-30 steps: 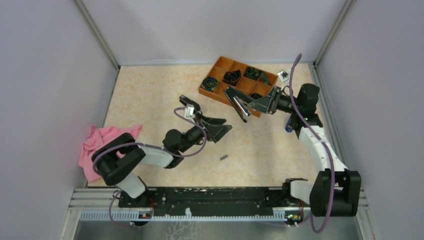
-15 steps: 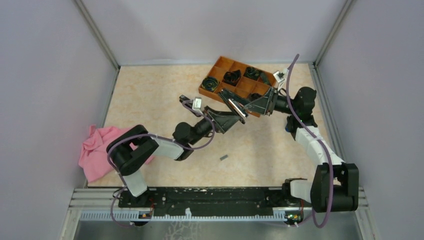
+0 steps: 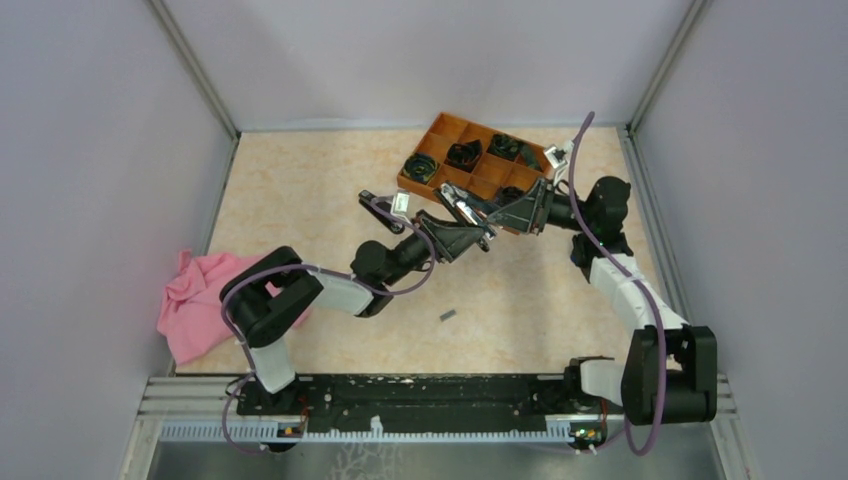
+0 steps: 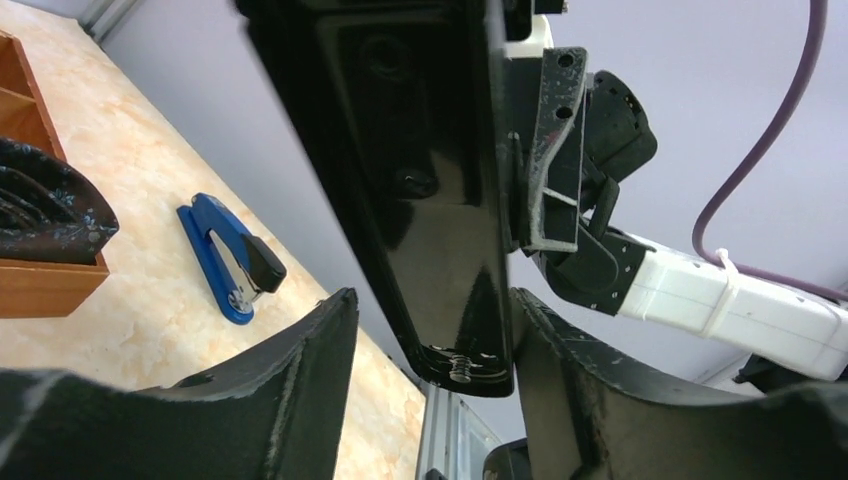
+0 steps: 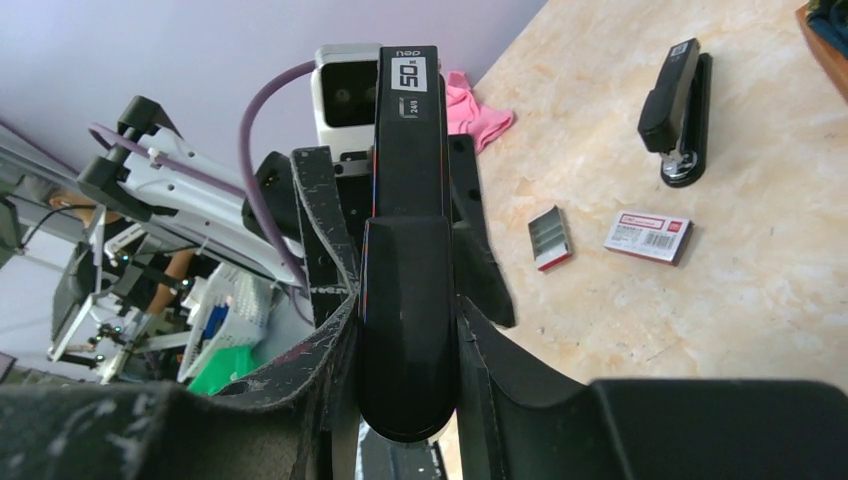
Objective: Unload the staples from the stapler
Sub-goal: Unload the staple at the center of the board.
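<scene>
My right gripper (image 5: 405,305) is shut on the front end of a glossy black stapler (image 5: 408,200) and holds it in the air in front of the orange tray (image 3: 432,130). In the top view the stapler (image 3: 463,206) lies crosswise between my grippers. The left gripper (image 4: 432,300) stands open around the stapler's front end (image 4: 420,180): its right finger (image 4: 560,380) lies against the stapler, its left finger (image 4: 300,380) a small gap away. A grey ridged block of staples (image 5: 549,238) lies on the table, also in the top view (image 3: 447,315).
The orange tray holds several black items. A small white-and-red box (image 5: 648,236) lies beside the staples. A second black stapler (image 5: 678,125) lies farther off. A blue stapler (image 4: 230,262) lies near the wall. A pink cloth (image 3: 195,300) sits at the table's left edge.
My left arm has reached up and right to the stapler, and its jaws have narrowed round the front end. The right gripper has shifted the stapler slightly left.
</scene>
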Controlling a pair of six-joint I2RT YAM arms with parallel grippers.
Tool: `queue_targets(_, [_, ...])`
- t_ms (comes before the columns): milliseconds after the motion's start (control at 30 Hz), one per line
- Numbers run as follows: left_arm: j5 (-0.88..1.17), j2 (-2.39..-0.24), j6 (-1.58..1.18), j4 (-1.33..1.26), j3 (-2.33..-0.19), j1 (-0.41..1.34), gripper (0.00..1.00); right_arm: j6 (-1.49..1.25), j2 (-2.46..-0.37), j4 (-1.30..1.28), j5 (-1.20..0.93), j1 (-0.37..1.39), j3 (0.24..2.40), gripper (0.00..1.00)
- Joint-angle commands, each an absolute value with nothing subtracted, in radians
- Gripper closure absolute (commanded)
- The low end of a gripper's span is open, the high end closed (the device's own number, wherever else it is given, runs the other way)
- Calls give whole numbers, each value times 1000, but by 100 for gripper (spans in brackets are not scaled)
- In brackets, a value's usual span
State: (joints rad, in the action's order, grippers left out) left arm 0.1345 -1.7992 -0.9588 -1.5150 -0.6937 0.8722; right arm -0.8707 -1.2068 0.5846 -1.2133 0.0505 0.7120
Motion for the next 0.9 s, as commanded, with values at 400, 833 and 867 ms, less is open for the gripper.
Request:
queue_targets(400, [567, -1752, -694, -1788, -546, 710, 100, 18, -1222, -165, -1238, 57, 885, 100])
queue_targets(833, [817, -1618, -130, -1191, -462, 581, 100, 683, -1317, -515, -1011, 51, 885, 100])
queue_targets(867, [806, -1606, -87, -1132, -469, 580, 100, 698, -1320, -517, -1002, 46, 879, 100])
